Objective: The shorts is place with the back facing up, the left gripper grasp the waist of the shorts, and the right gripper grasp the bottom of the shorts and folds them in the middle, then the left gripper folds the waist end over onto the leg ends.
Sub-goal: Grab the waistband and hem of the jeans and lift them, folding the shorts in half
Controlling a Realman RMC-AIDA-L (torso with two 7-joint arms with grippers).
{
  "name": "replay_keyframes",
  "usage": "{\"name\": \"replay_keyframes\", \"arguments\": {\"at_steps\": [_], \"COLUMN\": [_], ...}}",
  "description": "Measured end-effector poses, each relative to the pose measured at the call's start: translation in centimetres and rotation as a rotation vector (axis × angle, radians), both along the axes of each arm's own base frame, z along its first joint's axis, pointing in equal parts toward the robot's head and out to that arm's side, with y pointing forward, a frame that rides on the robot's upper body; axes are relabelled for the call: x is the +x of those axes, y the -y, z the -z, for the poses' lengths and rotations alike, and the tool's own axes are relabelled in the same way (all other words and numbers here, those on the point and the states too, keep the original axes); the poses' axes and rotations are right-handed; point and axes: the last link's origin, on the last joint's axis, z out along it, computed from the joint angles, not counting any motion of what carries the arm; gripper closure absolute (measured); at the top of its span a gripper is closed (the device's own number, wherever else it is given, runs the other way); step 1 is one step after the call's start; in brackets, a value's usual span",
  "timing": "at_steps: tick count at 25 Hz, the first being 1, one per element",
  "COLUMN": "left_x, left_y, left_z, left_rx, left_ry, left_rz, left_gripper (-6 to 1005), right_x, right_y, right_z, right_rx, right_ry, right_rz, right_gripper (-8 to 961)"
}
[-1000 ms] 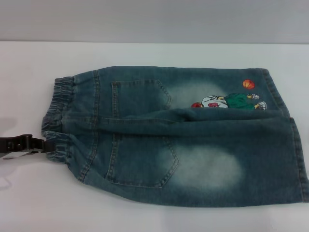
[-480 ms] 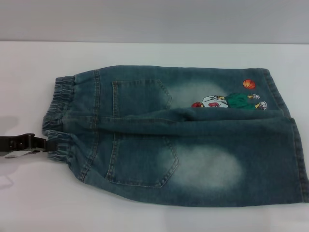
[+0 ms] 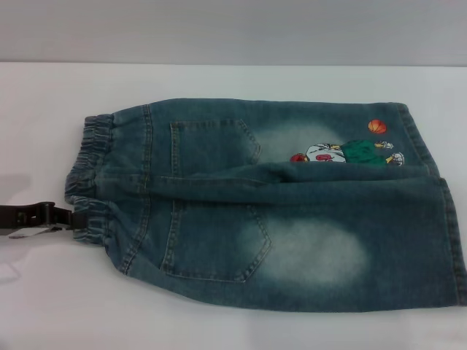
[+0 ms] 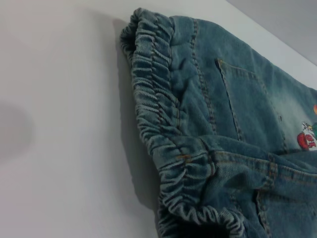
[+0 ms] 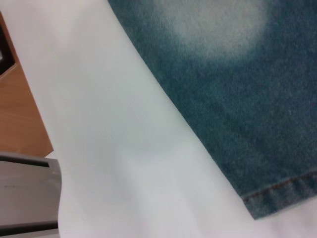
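White worktop [image 3: 233, 80] fills nearly the whole head view, smooth and bare around the cloth, and meets a plain grey wall [image 3: 233, 29] along a straight far edge; in the right wrist view a strip of brown wooden panel [image 5: 20, 114] and a grey ledge show past the worktop's border. One garment lies on it — the shorts [image 3: 292, 219], back side up, spread flat in the middle of the worktop with the gathered elastic waist [image 3: 91, 175] toward the robot's left and the leg ends [image 3: 449, 219] toward its right, reaching the picture's edge. Two patch pockets can be counted on the denim, two pale bleached patches, and one cartoon print [image 3: 346, 152] with one orange ball above it, on the far leg near its hem. A long fold ridge runs between the two legs. One hand is in view: the left hand [image 3: 69, 217], black, low on the worktop at the near part of the waist, its tip right against the gathers — whether the fingers are parted or pressed together I cannot tell. The left wrist view looks closely along the ruffled waist. The right hand is out of sight in all views.
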Motion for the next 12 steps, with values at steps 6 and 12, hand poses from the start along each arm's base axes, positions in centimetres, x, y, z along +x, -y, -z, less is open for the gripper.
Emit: {"name": "replay_keyframes", "arguments": {"at_steps": [6,12], "left_x": [0.04,0.06], "left_y": [0.01,0.04], "left_z": [-0.02,-0.01], "left_rx": [0.0,-0.002], "left_ry": [0.003,0.005], "left_rz": [0.0,0.0], "left_gripper": [957,957], "right_x": [0.29,0.55], "right_y": [0.06,0.03], "right_z": [0.68,1.09], "right_rx": [-0.006,-0.004], "right_ry": [0.015,0.028], "right_rz": [0.007,0.008], "right_gripper": [223,223]}}
